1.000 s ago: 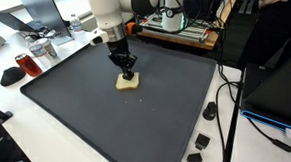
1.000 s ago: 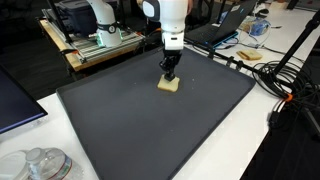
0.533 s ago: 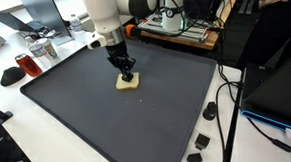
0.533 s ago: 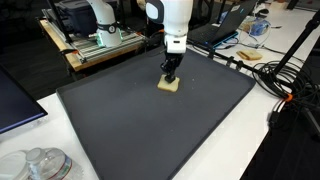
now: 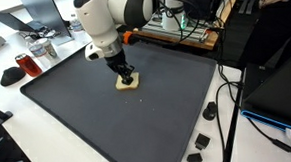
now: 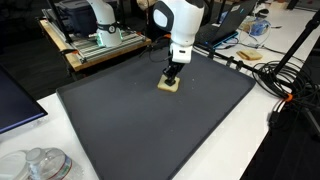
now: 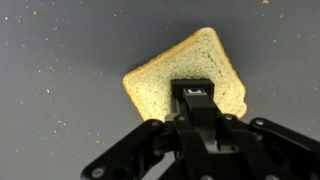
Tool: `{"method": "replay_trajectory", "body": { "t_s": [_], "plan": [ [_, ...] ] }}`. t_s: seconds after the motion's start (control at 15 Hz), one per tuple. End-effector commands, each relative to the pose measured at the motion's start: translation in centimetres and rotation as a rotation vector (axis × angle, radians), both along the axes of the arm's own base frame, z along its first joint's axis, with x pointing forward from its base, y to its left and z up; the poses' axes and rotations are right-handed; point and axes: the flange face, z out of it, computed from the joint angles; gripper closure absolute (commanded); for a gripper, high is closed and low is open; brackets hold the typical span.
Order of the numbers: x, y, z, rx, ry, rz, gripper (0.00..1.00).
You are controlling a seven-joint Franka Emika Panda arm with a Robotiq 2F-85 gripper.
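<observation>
A slice of white bread [image 5: 132, 84] [image 6: 167, 87] [image 7: 165, 73] lies flat on the large dark mat [image 5: 108, 123] [image 6: 150, 130]. My gripper [image 5: 126, 74] [image 6: 171, 79] [image 7: 193, 95] stands right over the slice, tilted, its tips down on the bread's top face. In the wrist view the two fingers look like one black block over the near middle of the slice, but there is a small gap between them. The bread's near edge is hidden behind the fingers. Something is most likely between the jaws.
Small black parts [image 5: 209, 111] [image 5: 202, 141] and cables lie off the mat's edge. A red can [image 5: 26, 65] stands beyond another side. A wooden rack with equipment [image 6: 100, 45], a glass jar [image 6: 45, 165] and a cable bundle [image 6: 290, 85] ring the mat.
The arm's upper body has swung sideways and the wrist has tilted, while the fingertips stayed on the bread slice. The slice has not moved.
</observation>
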Motion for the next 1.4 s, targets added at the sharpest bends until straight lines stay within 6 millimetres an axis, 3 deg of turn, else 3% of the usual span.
{"method": "replay_trajectory", "body": {
  "t_s": [0.0, 0.47, 0.53, 0.6, 0.93, 1.0, 1.33],
  "plan": [
    [1.8, 0.4, -2.5, -0.023, 0.062, -0.003, 0.95],
    [2.1, -0.4, -3.8, 0.032, 0.072, -0.015, 0.95],
    [1.8, -0.1, -0.3, 0.002, 0.085, -0.009, 0.95],
    [1.8, -0.1, -0.2, 0.002, 0.085, -0.010, 0.79],
    [1.8, -0.1, -0.2, 0.002, 0.085, -0.009, 0.79],
    [1.8, -0.1, -0.2, 0.002, 0.085, -0.009, 0.95],
    [0.5, 0.8, -1.8, 0.002, 0.037, -0.054, 0.95]
  ]
}}
